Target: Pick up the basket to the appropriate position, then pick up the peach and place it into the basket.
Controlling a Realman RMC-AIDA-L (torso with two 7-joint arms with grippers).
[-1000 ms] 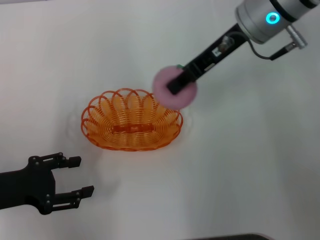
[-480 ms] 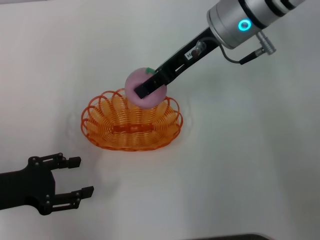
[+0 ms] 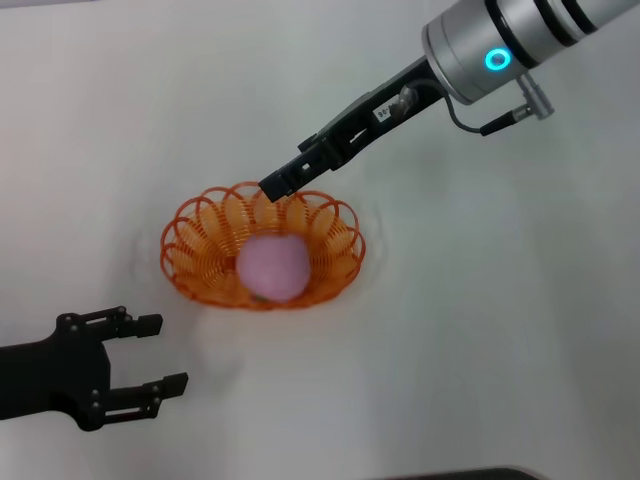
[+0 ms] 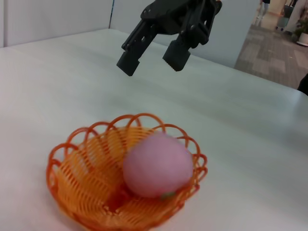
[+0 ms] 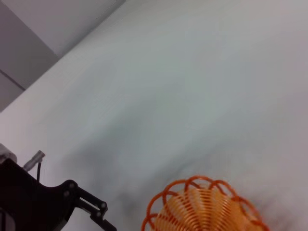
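Peach [image 3: 271, 268] now down inside the basket [image 3: 190, 222], at centre-left of the head view, lying against the wire floor toward the near side, green spot turned low. Half a second ago still pinched in the right claw above the far rim; a full second ago above the basket's far right rim. So: released, dropped, settled. In the left wrist view, peach [image 4: 157, 165] filling much of the basket [image 4: 67, 166], tucked against the rim on one side, nothing holding it.

Basket itself flat on the white counter [image 3: 500, 330], in the same spot as before, not tipped.

Right claw [image 3: 285, 180] just above the basket's far rim, reaching in from the upper right of the head view, empty. From the left wrist view, right claw [image 4: 153, 53] with jaws clearly parted, nothing between them, hanging well clear above the fruit.

Left claw [image 3: 150, 352] at lower left of the head view, resting near the counter apart from the basket, jaws spread, holding nothing, unmoved across the three moments.

By the look of things, both parts of the task done; only a withdrawal of the right arm seemingly left.
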